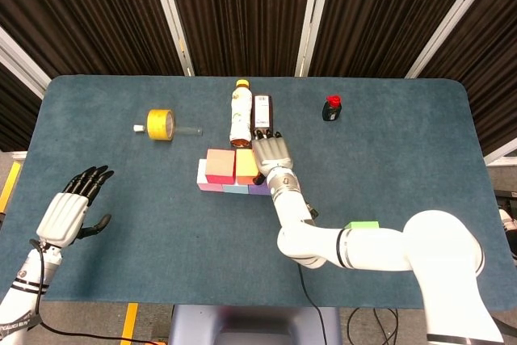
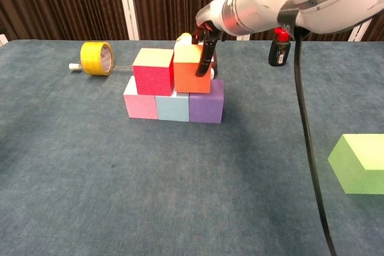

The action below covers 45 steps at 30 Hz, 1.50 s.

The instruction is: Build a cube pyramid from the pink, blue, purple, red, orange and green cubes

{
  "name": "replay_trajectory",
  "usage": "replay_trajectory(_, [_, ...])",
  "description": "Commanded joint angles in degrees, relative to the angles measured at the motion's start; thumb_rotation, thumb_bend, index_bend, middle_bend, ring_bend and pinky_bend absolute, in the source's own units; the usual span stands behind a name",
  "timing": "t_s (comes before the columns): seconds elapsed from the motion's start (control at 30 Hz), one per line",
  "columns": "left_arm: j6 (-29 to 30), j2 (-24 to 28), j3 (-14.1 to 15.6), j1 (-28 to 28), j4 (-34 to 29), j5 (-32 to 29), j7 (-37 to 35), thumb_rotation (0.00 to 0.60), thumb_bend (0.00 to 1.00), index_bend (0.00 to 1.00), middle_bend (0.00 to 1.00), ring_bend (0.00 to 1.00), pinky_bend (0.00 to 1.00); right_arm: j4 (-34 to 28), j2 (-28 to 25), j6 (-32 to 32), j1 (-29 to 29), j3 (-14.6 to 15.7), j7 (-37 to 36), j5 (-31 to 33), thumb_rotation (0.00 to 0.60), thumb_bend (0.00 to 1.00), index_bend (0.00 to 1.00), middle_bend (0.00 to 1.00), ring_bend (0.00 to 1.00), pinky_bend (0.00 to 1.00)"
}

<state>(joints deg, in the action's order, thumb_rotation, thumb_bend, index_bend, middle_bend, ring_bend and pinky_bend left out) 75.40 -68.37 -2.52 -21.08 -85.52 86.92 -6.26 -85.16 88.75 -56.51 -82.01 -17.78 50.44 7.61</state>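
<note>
Pink (image 2: 140, 105), blue (image 2: 172, 107) and purple (image 2: 206, 106) cubes stand in a row on the table. The red cube (image 2: 153, 78) sits on pink and blue, and the orange cube (image 2: 191, 76) sits on blue and purple, touching the red one. My right hand (image 1: 271, 153) lies flat beside the orange cube (image 1: 246, 166), its thumb at the cube's front face and its fingers reaching past the back. The green cube (image 2: 360, 163) lies alone at the near right, also seen in the head view as the green cube (image 1: 361, 225). My left hand (image 1: 73, 204) hovers open at the near left, far from the cubes.
A yellow tape roll (image 1: 160, 124) lies at the back left. A lying bottle (image 1: 240, 112) and a brown box (image 1: 262, 112) sit just behind the stack. A small dark bottle with a red cap (image 1: 332, 108) stands at the back right.
</note>
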Motion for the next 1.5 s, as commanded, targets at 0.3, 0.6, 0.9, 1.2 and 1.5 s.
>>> replay_trajectory(0.3, [-0.3, -0.3, -0.1, 0.3, 0.6, -0.2, -0.6, 0.600, 0.35, 0.09, 0.03, 0.01, 0.14, 1.0, 1.3, 0.1, 0.2, -0.8, 1.0, 0.2, 0.600, 0.32, 0.50, 0.17, 0.03, 0.20])
replay_trajectory(0.6, [-0.4, -0.3, -0.1, 0.4, 1.0, -0.1, -1.2, 0.600, 0.35, 0.09, 0.03, 0.01, 0.14, 1.1, 1.6, -0.2, 0.6, -1.8, 1.9, 0.2, 0.600, 0.32, 0.50, 0.17, 0.03, 0.19])
replay_trajectory(0.9, [-0.6, -0.5, -0.2, 0.6, 1.6, -0.1, -1.6, 0.600, 0.35, 0.09, 0.03, 0.01, 0.14, 1.9, 2.4, -0.5, 0.7, -2.5, 2.8, 0.3, 0.600, 0.32, 0.50, 0.17, 0.03, 0.19])
replay_trajectory(1.2, [-0.6, -0.5, -0.2, 0.8, 1.6, 0.1, -1.8, 0.600, 0.35, 0.09, 0.03, 0.01, 0.14, 1.4, 2.4, -1.0, 1.2, -3.2, 3.3, -0.1, 0.600, 0.32, 0.50, 0.17, 0.03, 0.19])
replay_trajectory(1.5, [-1.0, -0.5, -0.1, 0.8, 1.8, 0.0, -2.1, 0.600, 0.35, 0.09, 0.03, 0.01, 0.14, 1.5, 2.7, -1.6, 1.4, -3.6, 3.9, -0.3, 0.600, 0.32, 0.50, 0.17, 0.03, 0.19])
